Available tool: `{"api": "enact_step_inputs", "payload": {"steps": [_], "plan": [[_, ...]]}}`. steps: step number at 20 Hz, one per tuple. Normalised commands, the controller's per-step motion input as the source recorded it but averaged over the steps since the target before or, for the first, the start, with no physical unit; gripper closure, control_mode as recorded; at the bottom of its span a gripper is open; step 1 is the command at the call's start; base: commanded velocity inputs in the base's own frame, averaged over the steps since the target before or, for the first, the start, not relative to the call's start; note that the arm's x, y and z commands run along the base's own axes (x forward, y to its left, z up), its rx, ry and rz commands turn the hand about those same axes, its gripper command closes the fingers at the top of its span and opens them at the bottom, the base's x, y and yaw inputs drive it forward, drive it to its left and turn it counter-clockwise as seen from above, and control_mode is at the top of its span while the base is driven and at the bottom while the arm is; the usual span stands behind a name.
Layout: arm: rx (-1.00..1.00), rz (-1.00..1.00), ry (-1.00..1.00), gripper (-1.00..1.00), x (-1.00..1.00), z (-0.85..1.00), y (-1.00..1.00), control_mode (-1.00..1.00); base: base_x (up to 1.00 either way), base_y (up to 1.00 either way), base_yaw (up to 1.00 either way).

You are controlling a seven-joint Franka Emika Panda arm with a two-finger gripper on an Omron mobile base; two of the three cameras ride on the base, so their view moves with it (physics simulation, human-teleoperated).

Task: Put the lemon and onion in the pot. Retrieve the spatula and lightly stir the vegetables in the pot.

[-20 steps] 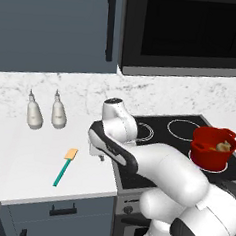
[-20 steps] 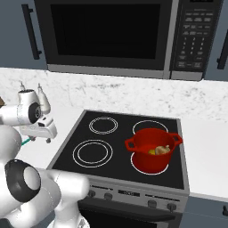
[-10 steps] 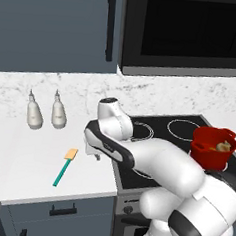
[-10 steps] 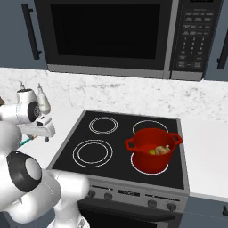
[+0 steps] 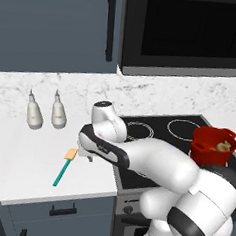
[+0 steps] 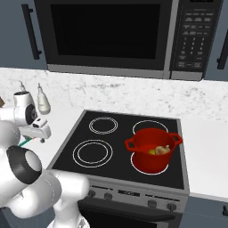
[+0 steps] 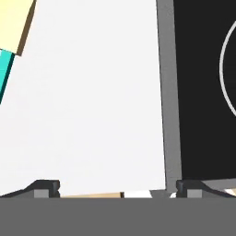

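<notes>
Left base view, left to right: two pale bottles (image 5: 34, 114) are being shown standing side by side at the upper left of the white counter (image 5: 16, 167); the spatula (image 5: 65, 166) is lying flat at centre left, teal handle running down-left and pale blade at its upper end, just beside the gripper (image 5: 89, 157), which is being held low over the counter at frame centre, near the blade but apparently not touching it. The black cooktop (image 5: 159, 131) is being shown right of centre, and the pot (image 5: 213, 147) is standing at the right edge with the onion (image 5: 224, 146) visible inside. Right base view: the gripper is seen at the far left, a sliver of the teal handle below it; the pot sits right of centre on the front right burner, with the lemon (image 6: 152, 152) and the onion together inside. Hand view: the blade and handle top are being caught in the upper left corner, bare counter at centre, the cooktop edge on the right; the two fingertips (image 7: 45, 188) are being held wide apart at the bottom edge, nothing between them. Judged status: both vegetables are taken as placed; retrieval of the spatula is the step in hand. For a clean pick-up, the hand is best shifted toward that upper left corner until the handle lies centred between the spread jaws, with the fingers turned across the handle's width, lowered close to the counter, and closed on the handle, not the blade.
</notes>
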Motion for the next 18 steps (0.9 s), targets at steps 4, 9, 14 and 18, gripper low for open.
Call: {"api": "enact_step_inputs", "payload": {"steps": [4, 9, 14, 18], "plan": [[0.00, 0.00, 0.00, -1.00, 0.00, 0.00, 0.39, -1.00, 0.00, 0.00, 0.00], [0.00, -0.01, 0.00, -1.00, 0.00, -0.15, 0.55, -1.00, 0.00, 0.00, 0.00], [0.00, -0.01, 0.00, -1.00, 0.00, -0.15, 0.53, -1.00, 0.00, 0.00, 0.00], [0.00, -0.01, 0.00, -1.00, 0.00, -0.06, 0.40, -1.00, 0.00, 0.00, 0.00]]}}
